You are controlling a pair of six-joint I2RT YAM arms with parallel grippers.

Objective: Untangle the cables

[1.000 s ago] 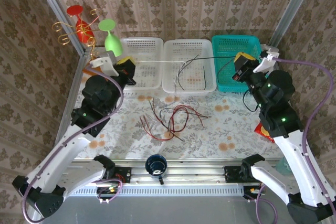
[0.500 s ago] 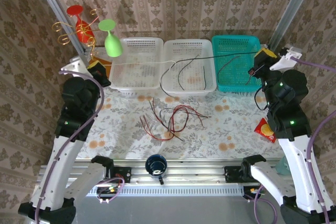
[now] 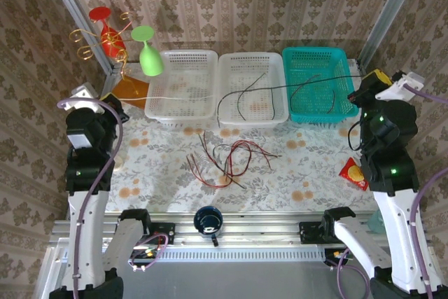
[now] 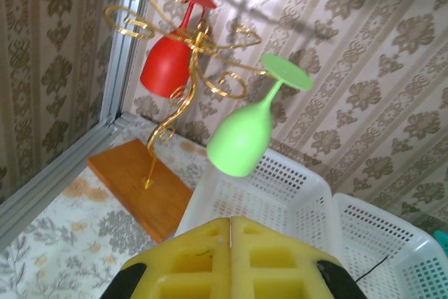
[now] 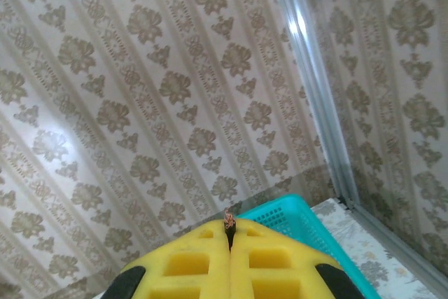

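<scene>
A loose tangle of red and black cables (image 3: 227, 159) lies on the flowered table below the baskets. My left gripper (image 3: 113, 97) is at the far left, shut, and a thin white cable (image 3: 182, 92) runs from it across the left white basket (image 3: 187, 54). At about the middle basket (image 3: 250, 57) it ends just short of a black cable (image 3: 308, 84), which stretches right to my shut right gripper (image 3: 362, 93). In the right wrist view, a frayed copper cable end (image 5: 229, 219) pokes out between the yellow pads of the right gripper (image 5: 229, 232). The left gripper (image 4: 231, 223) shows its pads pressed together.
A teal basket (image 3: 315, 52) stands right of the white ones, with short black and red wires inside the baskets. A gold rack on an orange base (image 3: 129, 89) holds a red glass (image 4: 166, 68) and a green glass (image 4: 241, 139). A dark cup (image 3: 208, 219) and a red packet (image 3: 353, 173) lie near the front.
Both arms have swung outward, the left to the left and the right to the right. The white and black cables between them are now drawn out across all three baskets.
</scene>
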